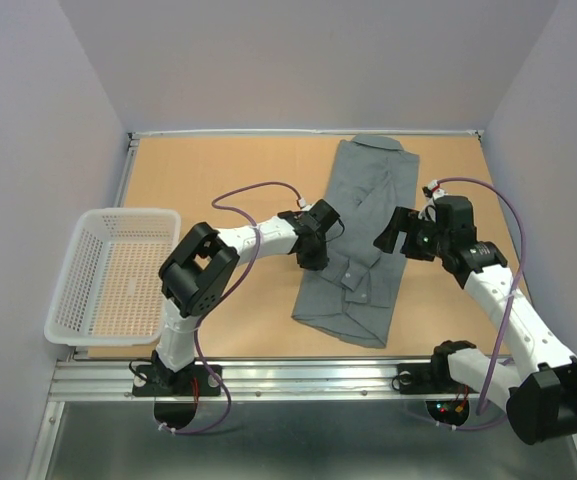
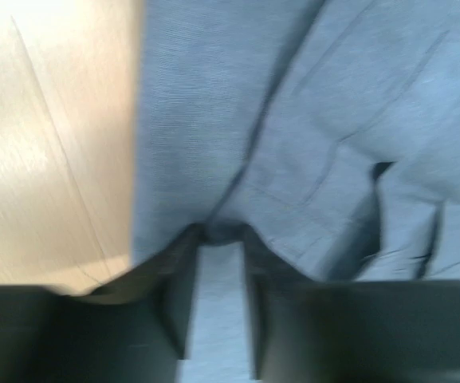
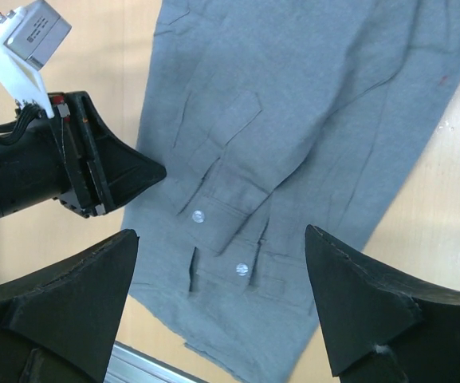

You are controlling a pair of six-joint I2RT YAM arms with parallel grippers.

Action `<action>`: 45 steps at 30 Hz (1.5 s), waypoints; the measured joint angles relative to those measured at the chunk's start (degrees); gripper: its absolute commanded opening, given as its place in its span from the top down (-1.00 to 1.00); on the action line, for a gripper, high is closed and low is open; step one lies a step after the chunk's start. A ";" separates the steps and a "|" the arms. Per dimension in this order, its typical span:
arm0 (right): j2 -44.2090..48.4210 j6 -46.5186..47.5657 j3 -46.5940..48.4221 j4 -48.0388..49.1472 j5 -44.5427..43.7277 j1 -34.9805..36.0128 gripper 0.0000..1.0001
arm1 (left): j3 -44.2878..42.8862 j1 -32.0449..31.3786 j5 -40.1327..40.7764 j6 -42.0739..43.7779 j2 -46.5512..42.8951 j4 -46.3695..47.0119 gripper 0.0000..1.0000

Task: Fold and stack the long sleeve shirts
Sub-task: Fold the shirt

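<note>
Now shirt [image 1: 360, 195] lies flat under both claws, folded to long strip. Soft, light, limp: will sag and slip, so best pinched at edge fold. Left claw [image 2: 220, 239] narrow, seemingly nipping shirt edge. Right claw [image 3: 222, 233] wide, hovering over shirt. Basket [image 1: 78, 300] well left of left claw, nothing seen inside.

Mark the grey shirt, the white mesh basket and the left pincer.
grey shirt [image 1: 368, 195], top view, upper body panel below the collar.
white mesh basket [image 1: 133, 213], top view, far rim.
left pincer [image 2: 220, 247], left wrist view, midway between its fingertips, where cloth sits.
</note>
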State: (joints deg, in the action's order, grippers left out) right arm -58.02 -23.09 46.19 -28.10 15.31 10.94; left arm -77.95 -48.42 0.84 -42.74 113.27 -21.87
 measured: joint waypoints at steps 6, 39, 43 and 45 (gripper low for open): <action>0.57 0.44 -0.20 -0.22 -0.90 0.42 -0.81 | -2.95 -1.14 1.77 -0.42 2.08 -1.57 1.00; -1.57 2.97 -0.31 -1.79 -3.45 3.02 -0.80 | -7.21 -4.92 -3.21 -3.96 -2.43 -14.97 1.00; -1.60 2.58 -0.31 -1.99 -4.96 3.02 -0.80 | -7.28 -5.11 -3.78 -3.58 -1.97 -14.62 1.00; -1.60 2.34 -0.31 -2.01 -5.35 3.02 -0.80 | -7.28 -5.11 -4.02 -3.61 -0.85 -14.56 1.00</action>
State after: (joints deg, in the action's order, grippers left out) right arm -59.61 -20.75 45.89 -30.11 9.96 13.96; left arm -85.23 -53.54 -3.18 -46.35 112.42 -36.42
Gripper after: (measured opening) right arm 0.901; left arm 0.026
